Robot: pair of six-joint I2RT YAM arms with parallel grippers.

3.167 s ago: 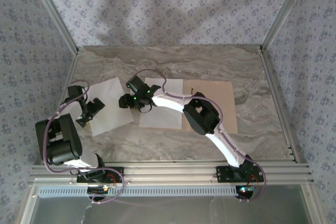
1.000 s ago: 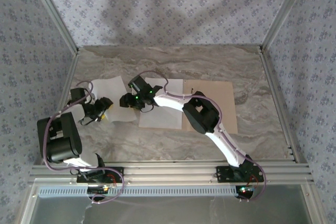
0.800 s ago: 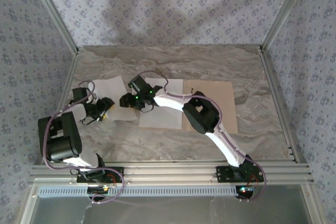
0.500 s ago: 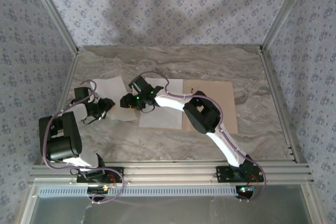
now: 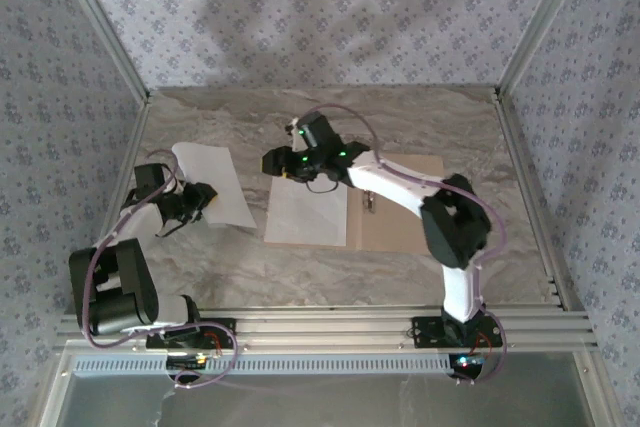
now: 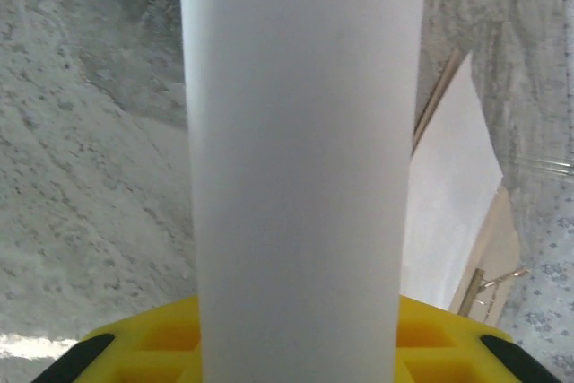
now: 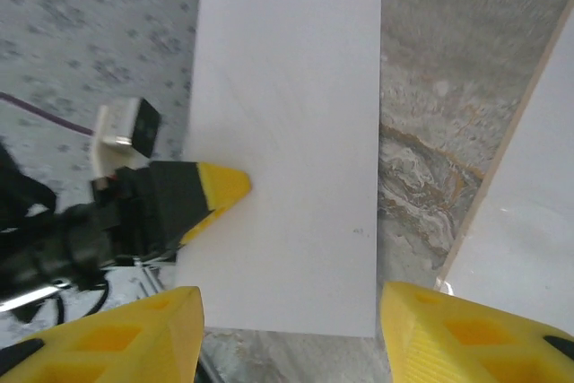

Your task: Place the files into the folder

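A sheet (image 5: 214, 179), extending toward 1 o'clock, is being clamped by the left gripper (image 5: 200, 199). The right gripper (image 5: 272, 162) is being held open and empty at the sheet's 3 o'clock. A second sheet (image 5: 305, 215) is lying at the folder's (image 5: 410, 222) 9 o'clock.

grey marbled tabletop (image 5: 300, 277), blue floral wallpaper walls (image 5: 330, 17), aluminium corner posts (image 5: 100, 22)

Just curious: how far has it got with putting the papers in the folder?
Half done, it seems: one sheet lies flat beside the clip of the open folder. In hand: the left fingers pinch the other sheet, partly raised off the table; the right fingers hover open. Left: carry it over and lay it in.
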